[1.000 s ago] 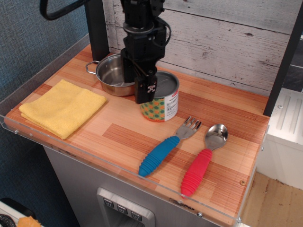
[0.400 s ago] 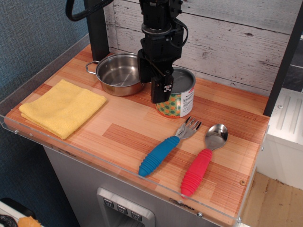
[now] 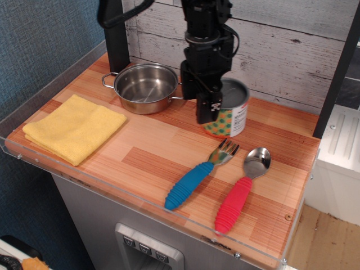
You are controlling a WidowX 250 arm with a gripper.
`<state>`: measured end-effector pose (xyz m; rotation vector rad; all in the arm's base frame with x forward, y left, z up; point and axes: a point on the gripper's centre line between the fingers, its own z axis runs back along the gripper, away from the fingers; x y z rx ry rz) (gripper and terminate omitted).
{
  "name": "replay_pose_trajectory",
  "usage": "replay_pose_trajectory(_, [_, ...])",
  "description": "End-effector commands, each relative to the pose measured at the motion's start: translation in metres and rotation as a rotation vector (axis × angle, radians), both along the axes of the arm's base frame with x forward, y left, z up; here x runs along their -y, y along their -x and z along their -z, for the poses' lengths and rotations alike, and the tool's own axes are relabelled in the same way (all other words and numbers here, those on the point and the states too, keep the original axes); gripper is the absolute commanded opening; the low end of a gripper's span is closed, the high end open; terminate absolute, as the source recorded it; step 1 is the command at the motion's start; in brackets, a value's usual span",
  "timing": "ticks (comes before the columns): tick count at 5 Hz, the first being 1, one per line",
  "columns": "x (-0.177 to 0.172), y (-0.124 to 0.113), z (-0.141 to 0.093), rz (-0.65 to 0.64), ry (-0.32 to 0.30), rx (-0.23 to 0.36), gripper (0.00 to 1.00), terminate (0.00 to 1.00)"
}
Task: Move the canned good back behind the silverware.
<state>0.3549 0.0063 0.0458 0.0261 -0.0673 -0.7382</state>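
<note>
The canned good [image 3: 232, 115] is a short metal can with a grey lid and an orange label with green dots. It stands upright on the wooden counter, just behind the fork's tines. My gripper [image 3: 209, 107] is open at the can, its near black finger [image 3: 205, 106] pressed on the can's left side; the far finger is hidden. The silverware lies in front: a fork with a blue handle [image 3: 196, 175] and a spoon with a red handle [image 3: 241, 192], side by side near the front right.
A shiny steel two-handled pot [image 3: 144, 87] stands left of the can at the back. A folded yellow cloth [image 3: 74, 127] lies at the front left. A clear raised rim [image 3: 140, 198] runs along the counter's front edge. A plank wall stands behind.
My gripper has slid the can to the right along the back of the counter, away from the pot, to a spot behind the fork and spoon.
</note>
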Motion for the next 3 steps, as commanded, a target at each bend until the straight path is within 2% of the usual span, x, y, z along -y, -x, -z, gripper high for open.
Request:
replay_pose_trajectory(1, [0.017, -0.016, -0.016, 0.032, 0.031, 0.068, 1.0, 0.0])
replay_pose_trajectory(3, [0.014, -0.013, -0.027, -0.032, 0.061, 0.121, 1.0, 0.0])
